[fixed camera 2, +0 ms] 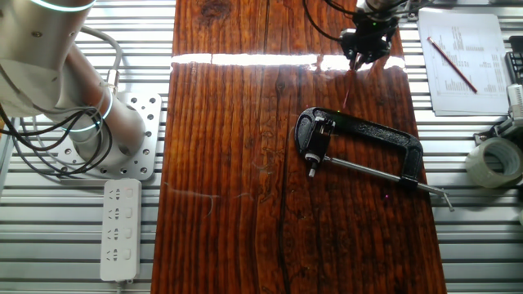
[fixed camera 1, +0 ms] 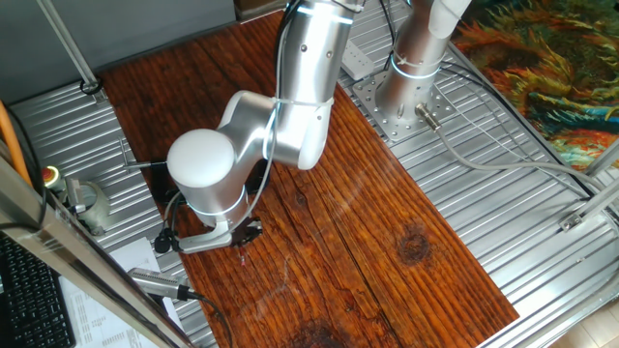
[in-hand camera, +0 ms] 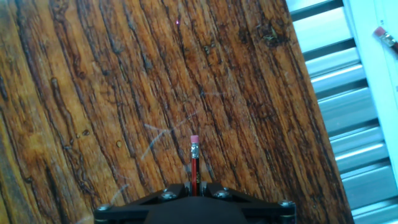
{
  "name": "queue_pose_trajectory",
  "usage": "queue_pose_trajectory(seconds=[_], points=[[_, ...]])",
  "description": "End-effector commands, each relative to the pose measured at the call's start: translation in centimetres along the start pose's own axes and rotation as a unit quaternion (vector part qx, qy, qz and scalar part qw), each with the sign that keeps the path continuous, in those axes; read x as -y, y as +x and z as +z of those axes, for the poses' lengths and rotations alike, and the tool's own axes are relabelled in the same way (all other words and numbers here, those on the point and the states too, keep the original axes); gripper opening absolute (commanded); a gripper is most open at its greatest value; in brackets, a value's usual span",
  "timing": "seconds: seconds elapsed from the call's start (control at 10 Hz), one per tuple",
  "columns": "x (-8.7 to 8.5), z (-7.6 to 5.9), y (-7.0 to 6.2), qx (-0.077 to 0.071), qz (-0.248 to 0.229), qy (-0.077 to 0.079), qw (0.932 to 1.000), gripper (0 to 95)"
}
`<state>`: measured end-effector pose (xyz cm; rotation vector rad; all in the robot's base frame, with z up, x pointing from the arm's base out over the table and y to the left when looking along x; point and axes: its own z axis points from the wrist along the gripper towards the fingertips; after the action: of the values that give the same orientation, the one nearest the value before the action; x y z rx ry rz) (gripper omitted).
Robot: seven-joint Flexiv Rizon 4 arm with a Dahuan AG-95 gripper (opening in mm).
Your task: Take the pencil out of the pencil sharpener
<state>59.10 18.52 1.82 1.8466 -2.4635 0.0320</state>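
Observation:
My gripper point(in-hand camera: 194, 185) is shut on the pencil point(in-hand camera: 193, 160), a thin red stick with a pink eraser that points away from the jaws over bare wood. In one fixed view the gripper point(fixed camera 1: 240, 235) hangs low over the board's near-left part, with the pencil tip point(fixed camera 1: 242, 254) below it. In the other fixed view the gripper point(fixed camera 2: 365, 51) is beyond the black clamp point(fixed camera 2: 368, 135). A tiny whitish block, seemingly the pencil sharpener point(fixed camera 2: 314, 153), sits at the clamp's left jaw, apart from the pencil.
The clamp's silver screw rod point(fixed camera 2: 368, 171) runs right toward the board's edge. A second red pencil point(fixed camera 2: 452, 64) lies on a paper sheet point(fixed camera 2: 482, 90) off the board, and shows in the hand view point(in-hand camera: 385, 38). A tape roll point(fixed camera 2: 494, 159) and a power strip point(fixed camera 2: 121, 229) lie on the metal table.

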Motion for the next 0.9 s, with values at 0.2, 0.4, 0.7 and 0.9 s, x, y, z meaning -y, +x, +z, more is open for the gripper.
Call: queue_pose_trajectory(seconds=[0.2, 0.4, 0.7, 0.9], points=[[0.11, 0.24, -0.05, 0.004, -0.002, 0.001, 1.0, 0.0], [0.16, 0.44, -0.11, 0.006, -0.001, 0.003, 1.0, 0.0], [0.17, 0.61, -0.23, 0.006, 0.0, 0.003, 1.0, 0.0], [0.17, 0.68, -0.28, 0.005, 0.002, 0.003, 1.0, 0.0]])
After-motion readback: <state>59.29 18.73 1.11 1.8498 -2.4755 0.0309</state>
